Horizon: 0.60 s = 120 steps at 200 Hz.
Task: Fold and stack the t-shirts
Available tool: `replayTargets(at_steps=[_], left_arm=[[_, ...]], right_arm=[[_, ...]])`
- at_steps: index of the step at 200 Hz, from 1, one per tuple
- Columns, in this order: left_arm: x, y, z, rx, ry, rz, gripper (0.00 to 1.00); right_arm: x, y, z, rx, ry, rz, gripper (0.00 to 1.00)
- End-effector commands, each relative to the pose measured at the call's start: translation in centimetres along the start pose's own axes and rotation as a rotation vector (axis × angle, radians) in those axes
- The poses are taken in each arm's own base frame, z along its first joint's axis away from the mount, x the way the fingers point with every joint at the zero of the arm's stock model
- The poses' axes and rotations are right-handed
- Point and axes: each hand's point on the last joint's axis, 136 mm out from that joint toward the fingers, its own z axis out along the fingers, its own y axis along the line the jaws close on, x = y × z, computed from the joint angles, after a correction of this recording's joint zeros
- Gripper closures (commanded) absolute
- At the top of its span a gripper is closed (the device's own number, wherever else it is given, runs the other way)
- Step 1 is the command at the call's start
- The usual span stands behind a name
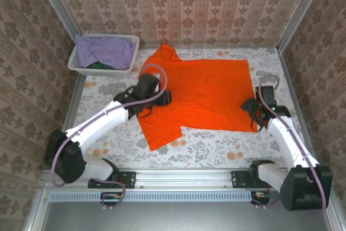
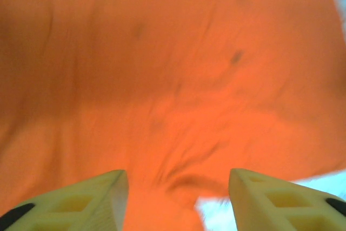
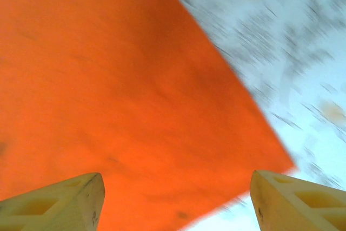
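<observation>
Shirt first: the orange t-shirt [image 1: 205,93] lies spread flat on the flowered counter [image 1: 205,147], near its middle, neck end toward the left arm and straight hem toward the right arm. One short sleeve points to the far wall and the other toward the arm bases. From the overhead camera I see the left tool [image 1: 164,99] well above the neck and shoulder end of the shirt, and the right tool [image 1: 250,106] at the near corner of the hem. On my left wrist feed the left tool [image 2: 175,187] has its two pale fingers [image 2: 102,201] standing apart, moderately wide. Wrinkled orange cloth lies beneath the gap and nothing is pinched between them. A few small dark specks [image 2: 236,56] show on the fabric, and a strip of counter shows at the lower right past the shirt's edge. On my right wrist feed the right tool [image 3: 175,187] is spread wide and grips nothing. The hem corner of the shirt [image 3: 135,106] lies under and just ahead of it, with blurred counter [image 3: 303,79] beyond to the right. In the far left corner of the counter, well apart from the orange shirt, sits a white lattice basket [image 1: 78,68]. It holds a lavender shirt [image 1: 108,50] heaped over a dark green one [image 1: 100,65].
</observation>
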Motion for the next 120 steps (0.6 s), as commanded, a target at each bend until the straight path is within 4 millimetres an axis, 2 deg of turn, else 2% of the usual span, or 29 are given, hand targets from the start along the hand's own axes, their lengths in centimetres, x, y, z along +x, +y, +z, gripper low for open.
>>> replayTargets(at_steps=[1,28,49,72,94,120], left_arm=[[5.7,3.8,-2.1,-0.076,0.093,-0.071,0.53],[10.5,5.4,-3.2,-0.056,0.162,-0.118,0.56],[13.7,6.0,-3.1,-0.077,0.249,-0.098,0.58],[16.8,6.3,-2.2,-0.076,0.335,-0.087,0.60],[18.4,6.2,-1.3,-0.055,0.370,-0.099,0.59],[19.3,6.0,0.0,-0.030,0.395,-0.112,0.52]], right_arm=[[3.0,-4.7,0.1,0.116,0.058,0.067,0.29],[5.3,-7.1,1.2,0.130,0.112,0.162,0.34],[5.6,-8.8,1.7,0.178,0.108,0.214,0.36],[5.5,-9.5,2.2,0.195,0.117,0.262,0.37],[5.0,-9.7,2.7,0.182,0.115,0.284,0.38],[5.1,-9.4,4.1,0.134,0.140,0.322,0.39]])
